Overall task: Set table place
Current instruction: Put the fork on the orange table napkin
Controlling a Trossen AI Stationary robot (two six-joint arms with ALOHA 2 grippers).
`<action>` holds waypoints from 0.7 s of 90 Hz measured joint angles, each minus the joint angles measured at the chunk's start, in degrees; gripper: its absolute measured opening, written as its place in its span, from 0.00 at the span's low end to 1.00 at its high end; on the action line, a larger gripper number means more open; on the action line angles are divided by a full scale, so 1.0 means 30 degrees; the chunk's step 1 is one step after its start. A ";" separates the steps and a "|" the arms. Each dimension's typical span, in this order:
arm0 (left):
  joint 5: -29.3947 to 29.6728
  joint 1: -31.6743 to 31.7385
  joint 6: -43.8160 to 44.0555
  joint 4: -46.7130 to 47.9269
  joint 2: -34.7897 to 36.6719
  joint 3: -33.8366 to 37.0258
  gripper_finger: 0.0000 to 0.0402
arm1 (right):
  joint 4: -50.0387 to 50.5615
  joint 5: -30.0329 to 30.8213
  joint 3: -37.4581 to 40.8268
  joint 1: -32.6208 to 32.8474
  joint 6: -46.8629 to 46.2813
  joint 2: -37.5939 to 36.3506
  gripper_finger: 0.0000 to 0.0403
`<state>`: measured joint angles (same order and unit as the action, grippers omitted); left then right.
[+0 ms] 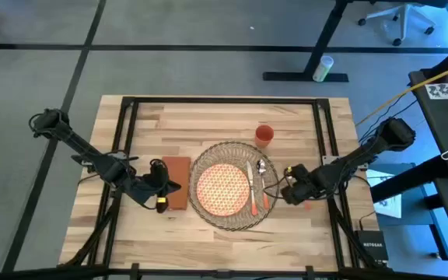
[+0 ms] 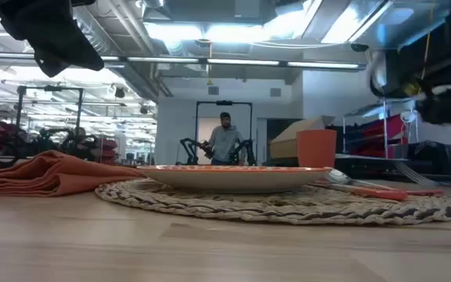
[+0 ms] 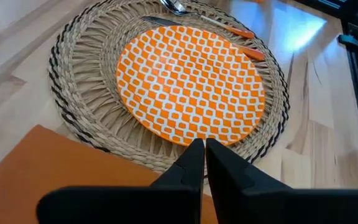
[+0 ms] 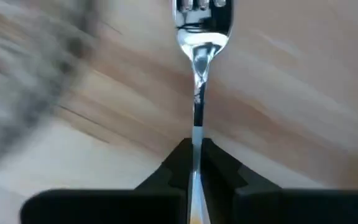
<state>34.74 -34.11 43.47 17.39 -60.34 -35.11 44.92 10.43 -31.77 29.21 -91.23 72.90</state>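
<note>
Right wrist view: your right end effector [image 4: 193,163] is clamped on the fork [image 4: 197,74].
You hold it beside the placemat [image 1: 208,159]; left end effector [image 3: 199,163], fingers together, is above the napkin [image 1: 177,180].

Bare bench [image 1: 302,132] lies open beyond the right hand [image 1: 280,189] and behind it. Just beside its fingertips, the placemat [image 1: 201,167] with spoon [image 1: 261,173] and knife [image 1: 252,190] blocks passage; the cup [image 1: 264,134] stands near.
</note>
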 joint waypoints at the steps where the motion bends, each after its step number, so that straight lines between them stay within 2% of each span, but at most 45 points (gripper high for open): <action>1: 0.0000 -0.0013 -0.0002 -0.0002 0.0000 0.0000 0.00 | 0.0051 0.0218 -0.0065 0.0000 0.0065 0.0000 0.02; 21: 0.0000 -0.0500 -0.0002 -0.0038 0.0000 0.0000 0.00 | 0.0052 0.3308 -0.1804 0.0007 0.2260 0.0000 0.00; 32: 0.0025 -0.0767 -0.0002 -0.0039 0.0022 0.0000 0.00 | -0.1381 0.4985 -0.2615 0.0000 0.3698 -0.0007 0.00; 55: 0.1389 -0.1041 0.0002 -0.0039 0.0029 0.0000 0.00 | -0.8031 0.8892 -0.2848 -0.0041 0.7051 0.0131 0.00; 63: 0.2213 -0.1041 -0.0002 -0.0075 0.0029 0.0000 0.00 | -1.0076 0.9335 -0.2849 -0.0455 0.8245 0.0457 0.00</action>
<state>41.38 -37.23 43.46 17.17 -60.25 -35.11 14.69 38.43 -40.32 27.85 -66.50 74.28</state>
